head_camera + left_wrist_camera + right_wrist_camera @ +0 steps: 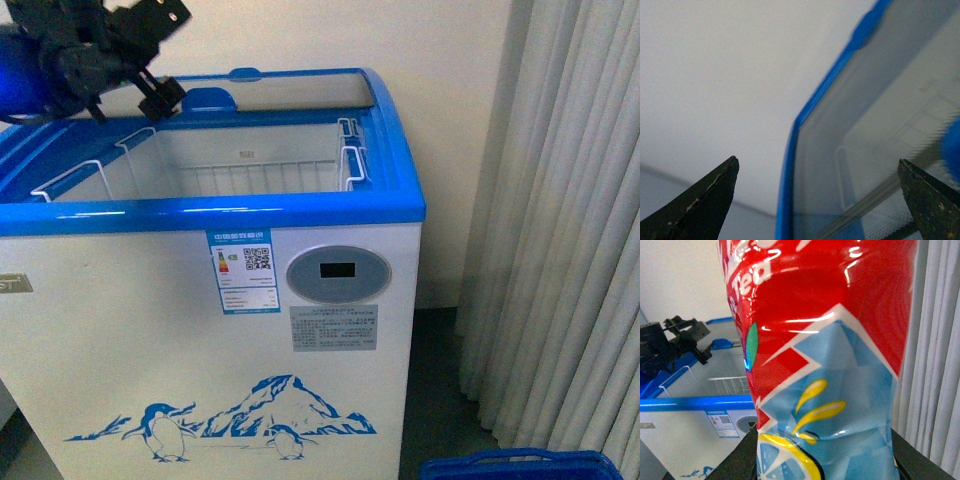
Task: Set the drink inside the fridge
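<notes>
The fridge (200,330) is white with a blue top rim, penguin artwork and an oval grey display. Its top stands open at the front, with the curved glass lid (290,90) slid back. My left gripper (160,95) is open and empty, just above the lid's blue handle (208,98). In the left wrist view the gripper (817,161) spans the lid's blue edge (790,165). My right gripper (825,462) is shut on the drink (825,340), whose red, light-blue and yellow label fills the right wrist view. The fridge (690,405) shows behind it. The cap is out of view.
White wire baskets (250,175) hang inside the fridge opening. A pale pleated curtain (570,220) hangs to the fridge's right. A blue crate (520,465) sits on the floor at the lower right. A cream wall stands behind the fridge.
</notes>
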